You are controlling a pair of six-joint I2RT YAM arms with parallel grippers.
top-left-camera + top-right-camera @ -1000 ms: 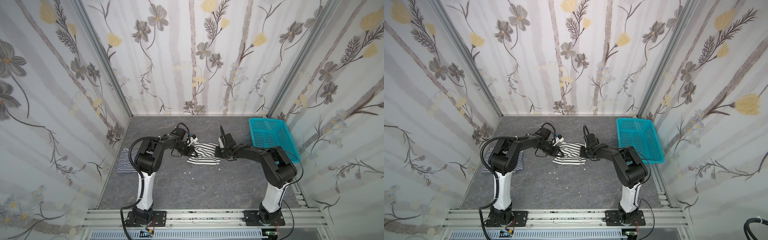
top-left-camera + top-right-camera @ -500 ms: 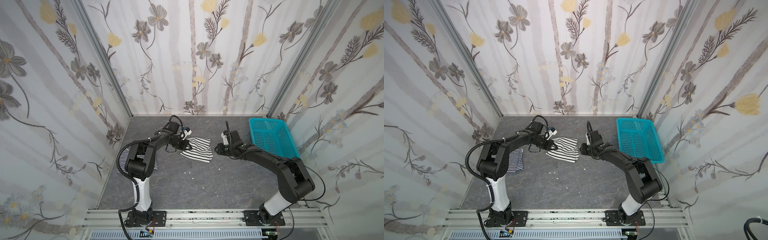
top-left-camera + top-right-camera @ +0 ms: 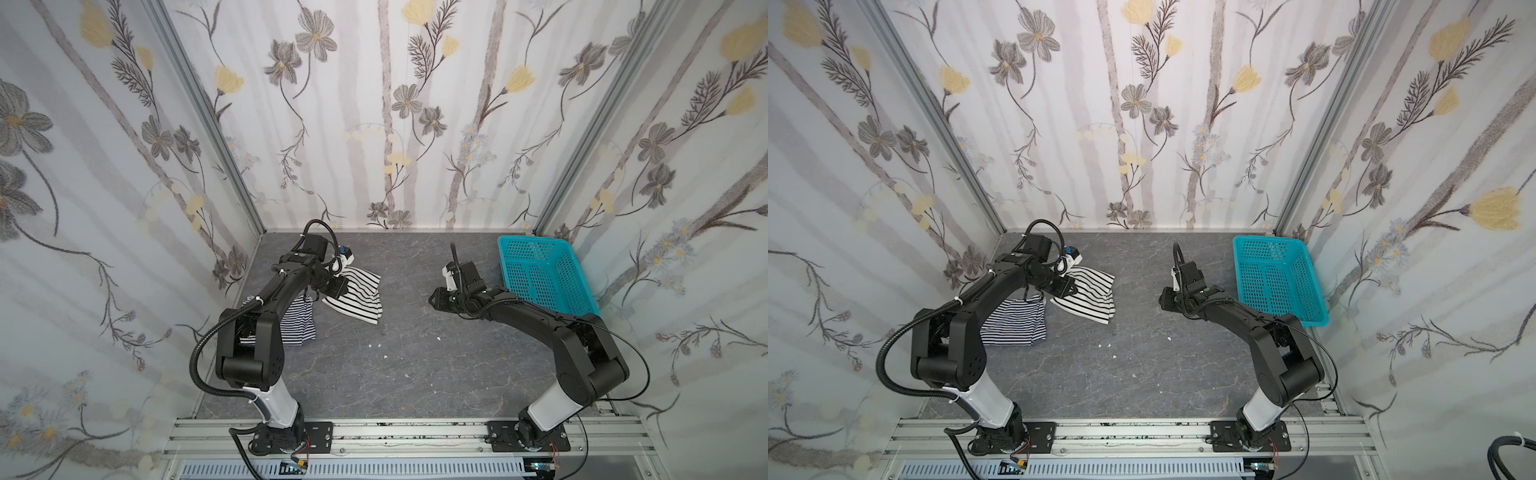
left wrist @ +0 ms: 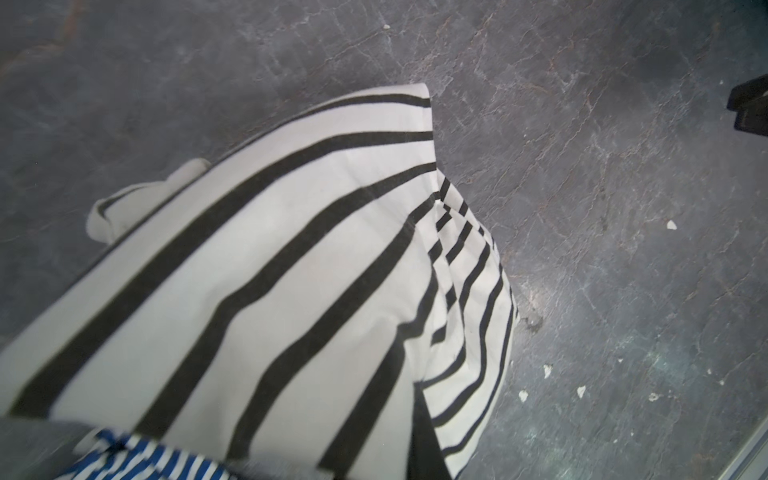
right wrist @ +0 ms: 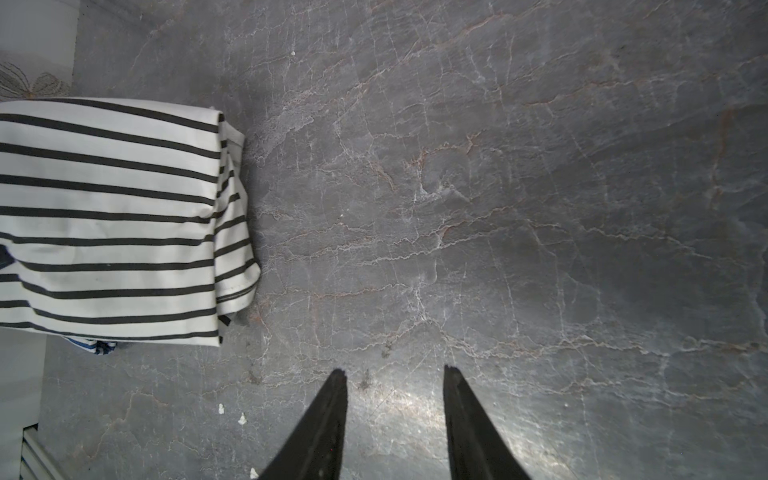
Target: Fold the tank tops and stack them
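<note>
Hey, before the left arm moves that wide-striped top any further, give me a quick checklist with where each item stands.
1. Left gripper shut on the wide-striped top: ok.
2. Right gripper open, empty, apart from the cloth: ok.
3. Wide-striped top over the fine-striped top: not ok, mostly beside it.
4. Fine-striped top lying flat: cannot tell, the left arm hides part.
5. Turquoise basket apart from both tops: ok.
</note>
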